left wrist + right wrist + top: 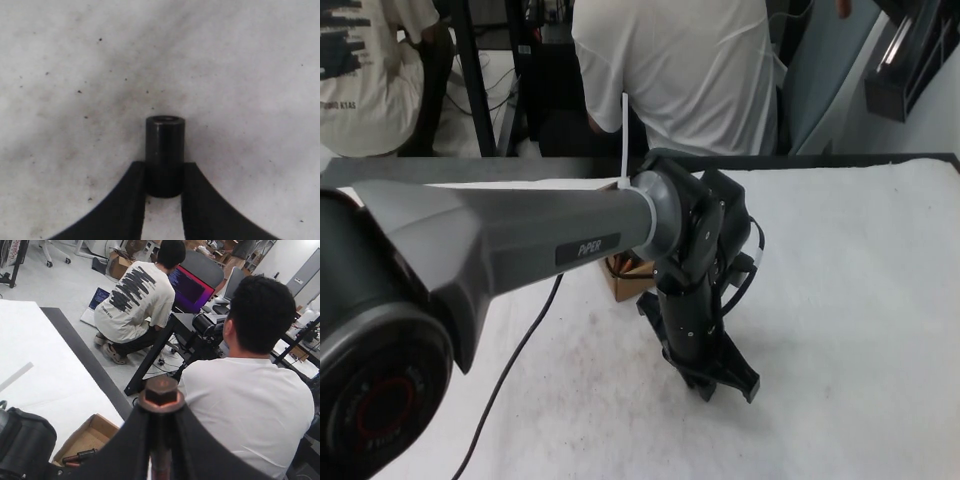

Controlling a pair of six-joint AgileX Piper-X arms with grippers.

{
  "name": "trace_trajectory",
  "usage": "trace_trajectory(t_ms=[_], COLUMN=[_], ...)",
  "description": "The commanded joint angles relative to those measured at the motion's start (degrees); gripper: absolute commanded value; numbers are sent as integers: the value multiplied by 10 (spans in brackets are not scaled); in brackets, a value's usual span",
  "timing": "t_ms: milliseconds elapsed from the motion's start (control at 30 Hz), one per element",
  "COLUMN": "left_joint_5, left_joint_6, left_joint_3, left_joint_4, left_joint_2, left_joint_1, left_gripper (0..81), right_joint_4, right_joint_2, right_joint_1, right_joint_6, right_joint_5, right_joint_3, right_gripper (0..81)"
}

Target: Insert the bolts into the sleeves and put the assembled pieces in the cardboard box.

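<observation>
1. The left end effector is clamped on a short black sleeve. Its two fingers press the sleeve's near part from either side.
2. That sleeve lies on its side on the white table, hollow end facing sideways.
3. The right end effector is closed around a bolt. It grips the shaft, so the six-sided head pokes out just past the fingertips.
4. The bolt is held up off the table, aimed toward the table's far edge.
5. Below and beside it an open cardboard box sits on the table near that far edge. A couple of dark metal pieces lie inside.
6. From above, the box peeks out just behind an arm pointing down at the table.
</observation>
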Motion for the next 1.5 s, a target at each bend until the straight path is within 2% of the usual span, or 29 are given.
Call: trace_trajectory(t_ms=[0, 367, 500, 767, 867, 1167, 1267, 1467], left_joint_5=[2, 9, 82, 134, 180, 266, 295, 372], left_joint_6=[0, 8, -31, -45, -56, -180, -259, -374], left_joint_3=[5, 6, 11, 65, 114, 333, 408, 505], left_joint_4=[10, -17, -62, -139, -179, -430, -575, -835], left_joint_2=[-2, -78, -118, -221, -264, -409, -457, -509], left_joint_1=[-1, 9, 27, 71, 91, 130, 144, 164], left_gripper=[3, 3, 3, 3, 3, 3, 3, 3], right_joint_4=[-17, -52, -50, -68, -97, -192, -235, -291], right_joint_2=[-4, -4, 0, 29, 44, 108, 131, 180], right_joint_1=[-18, -106, -125, -148, -148, -148, -148, -147], right_joint_6=[0, 102, 116, 181, 219, 361, 419, 513], right_joint_5=[1, -84, -95, -137, -161, -280, -345, -410], right_joint_3=[-7, -7, 2, 14, 14, 15, 15, 15], right_gripper=[8, 8, 8, 8, 8, 8, 8, 8])
